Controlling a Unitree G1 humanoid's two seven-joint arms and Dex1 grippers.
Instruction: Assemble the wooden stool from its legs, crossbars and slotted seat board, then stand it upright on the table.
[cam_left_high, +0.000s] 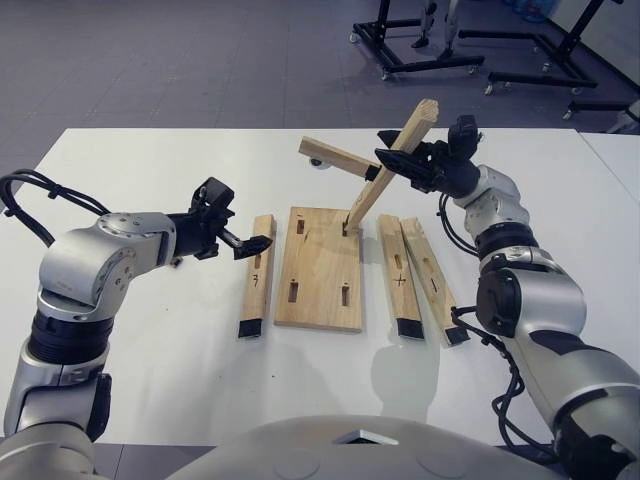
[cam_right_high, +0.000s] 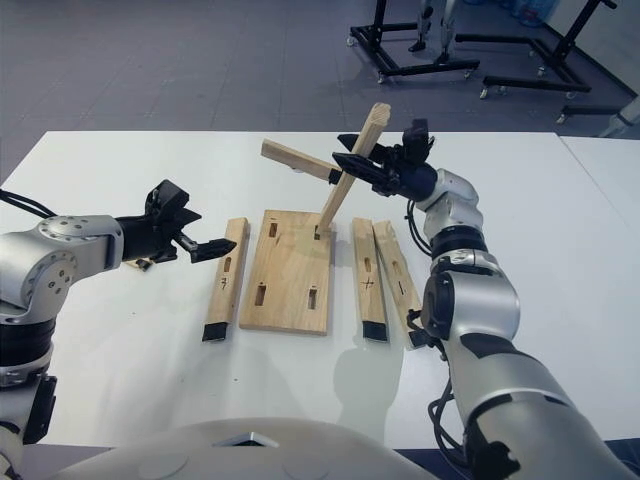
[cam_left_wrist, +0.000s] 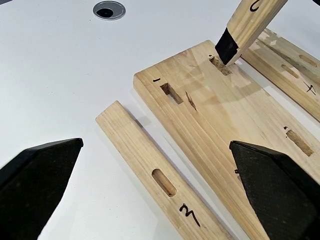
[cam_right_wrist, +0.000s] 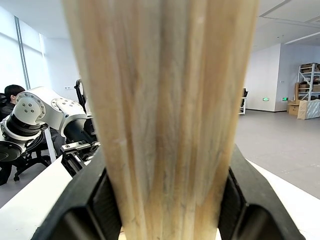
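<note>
At centre frame in the left eye view, my right gripper (cam_left_high: 405, 160) is clamped on a wooden leg (cam_left_high: 392, 165), which leans steeply toward the upper right. Its dark-capped lower end meets a slot near the top right corner of the seat board (cam_left_high: 318, 267). I cannot tell whether the tip is seated in that slot or only resting at its mouth. A crossbar (cam_left_high: 335, 157) juts from the leg's upper half toward the upper left, clear of the white table (cam_left_high: 150, 160). In the right wrist view the leg's grain runs down the middle of the frame, with my black fingers (cam_right_wrist: 95, 200) pressed against either side. At left of centre, my left gripper (cam_left_high: 255, 243) hovers low with its fingers spread wide and nothing between them. It sits over the upper end of a loose leg (cam_left_high: 258, 275) that lies flat just beside the board's left edge. The left wrist view shows this leg and the board's slots between the two dark fingertips (cam_left_wrist: 40, 185). Two more legs (cam_left_high: 415, 278) lie flat side by side, close to the board's right edge, dark caps toward the bottom of the frame.
</note>
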